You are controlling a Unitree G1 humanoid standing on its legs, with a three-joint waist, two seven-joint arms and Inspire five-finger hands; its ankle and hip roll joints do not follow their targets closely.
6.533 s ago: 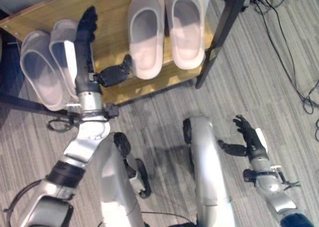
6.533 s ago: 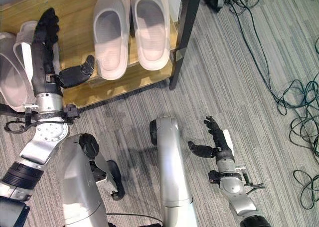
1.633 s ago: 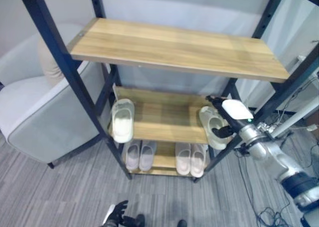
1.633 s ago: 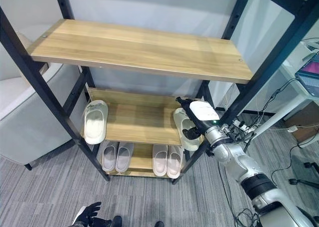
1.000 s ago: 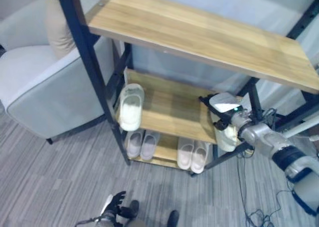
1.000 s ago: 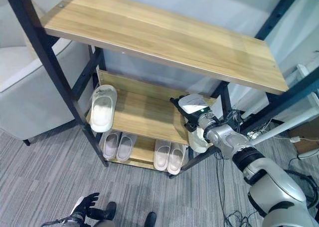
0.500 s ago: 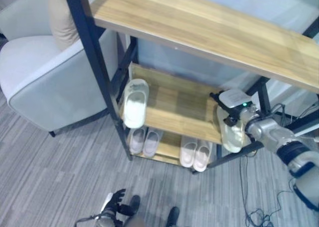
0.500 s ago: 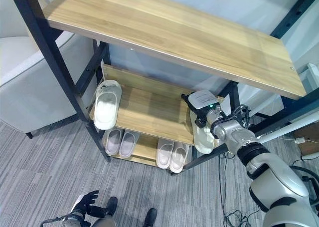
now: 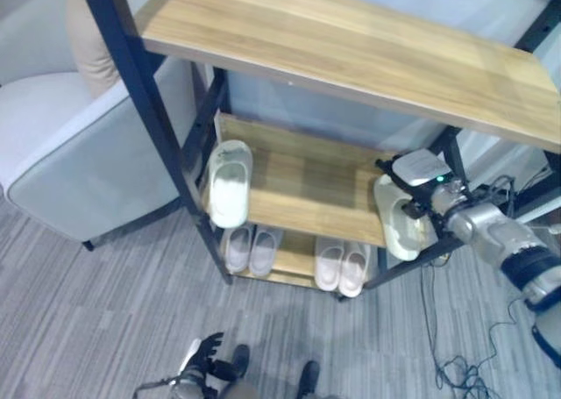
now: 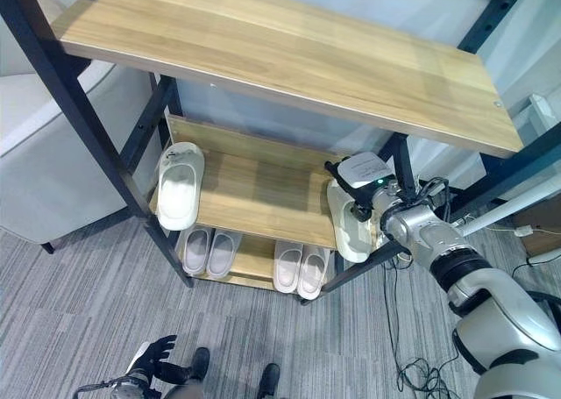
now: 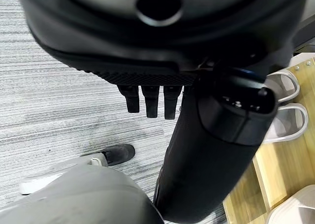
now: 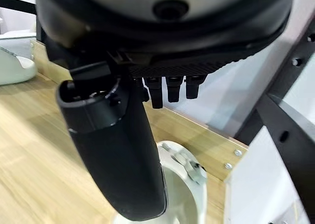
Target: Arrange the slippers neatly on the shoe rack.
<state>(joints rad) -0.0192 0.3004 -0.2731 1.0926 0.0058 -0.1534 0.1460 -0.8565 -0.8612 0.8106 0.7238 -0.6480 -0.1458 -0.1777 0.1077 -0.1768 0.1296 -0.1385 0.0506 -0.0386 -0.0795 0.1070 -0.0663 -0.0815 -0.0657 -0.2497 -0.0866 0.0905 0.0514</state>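
On the rack's middle shelf (image 10: 254,197) a pale slipper (image 10: 179,186) lies at the left end. A second slipper (image 10: 349,225) lies at the right end, its heel past the front edge. My right hand (image 10: 366,173) is over the far end of that slipper. In the right wrist view its thumb (image 12: 118,155) reaches down into the slipper's opening (image 12: 182,187) and its fingers (image 12: 170,88) are straight above the toe. Two pairs (image 10: 209,252) (image 10: 300,270) stand on the bottom shelf. My left hand (image 9: 202,364) hangs open, low over the floor.
The wooden top shelf (image 10: 280,61) is bare. Black frame posts (image 10: 96,127) stand at the rack's corners, one (image 12: 280,120) close beside my right hand. A grey armchair (image 9: 70,153) stands to the left. Cables (image 9: 456,364) trail on the carpet at the right.
The whole picture has shifted a little with the camera. My right hand stays at the right-hand slipper on the middle shelf. The left hand still hangs low.
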